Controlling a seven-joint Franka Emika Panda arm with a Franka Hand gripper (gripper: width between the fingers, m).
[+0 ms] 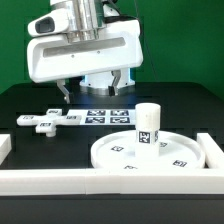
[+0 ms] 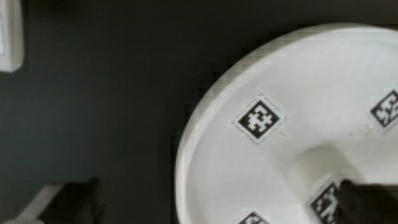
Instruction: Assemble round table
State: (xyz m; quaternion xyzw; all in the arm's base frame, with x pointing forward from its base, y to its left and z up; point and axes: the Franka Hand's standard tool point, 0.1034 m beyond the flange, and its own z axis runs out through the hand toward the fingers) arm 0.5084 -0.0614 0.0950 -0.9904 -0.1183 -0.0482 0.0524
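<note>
The large white round disc (image 1: 150, 152) lies flat on the black table at the front, on the exterior view's right. The short cylinder leg (image 1: 148, 125) stands upright on its middle. The cross-shaped foot piece (image 1: 48, 121) lies on the table on the exterior view's left. My gripper (image 1: 93, 88) hangs open and empty above the back of the table, well clear of all parts. In the wrist view the disc (image 2: 285, 90) fills one side with its tags, the leg (image 2: 347, 168) rises from it, and my gripper (image 2: 214, 205) is open with dark fingers (image 2: 63, 200) at the edge.
The marker board (image 1: 105, 116) lies fixed behind the disc, under the gripper. A white border wall (image 1: 90, 182) runs along the front and up the exterior view's right side (image 1: 212, 150). A white edge (image 2: 9, 35) shows at the wrist view's corner.
</note>
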